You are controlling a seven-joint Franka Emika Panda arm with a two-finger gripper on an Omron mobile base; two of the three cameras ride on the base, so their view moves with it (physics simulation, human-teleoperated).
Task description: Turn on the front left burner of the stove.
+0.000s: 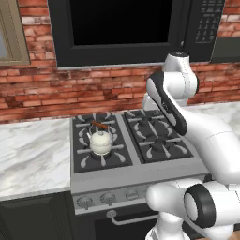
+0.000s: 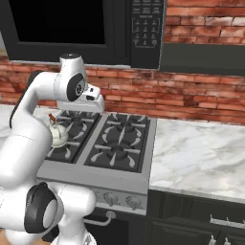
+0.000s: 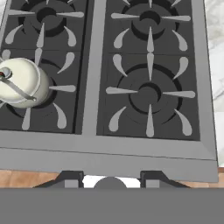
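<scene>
1. Stove (image 1: 133,174) sits in the middle of the white marble worktop (image 1: 33,154), under a black microwave (image 1: 117,33) on a red brick wall (image 1: 61,89).
2. Its front left burner (image 1: 101,154) is the near one on the left side. A small white kettle (image 1: 101,142) stands on it, so most of the ring is hidden.
3. No flame shows on any burner, so I think the burner is still off.
4. The claw (image 3: 111,179) hangs high over the front edge of the stove and looks down at the grates. It holds nothing. Its two dark tips stand apart, so it looks released.
5. The claw is nowhere near the knobs. I think the step in hand is just getting close to the stove.
6. The knobs (image 1: 108,198) sit in a row on the front panel, below the grates and above the bar handle (image 1: 133,218).
7. The next move calls for the claw to go down past the front edge to the knob (image 1: 85,202) at the far left of the row. That is my guess for the right knob; I cannot read any marks.
8. Then it must pinch that knob and turn it.
9. The stove is smooth grey steel. The grates are black with grey tips, shaped like stars. The knobs are round and shiny. The kettle is round and smooth with a thin handle.
</scene>
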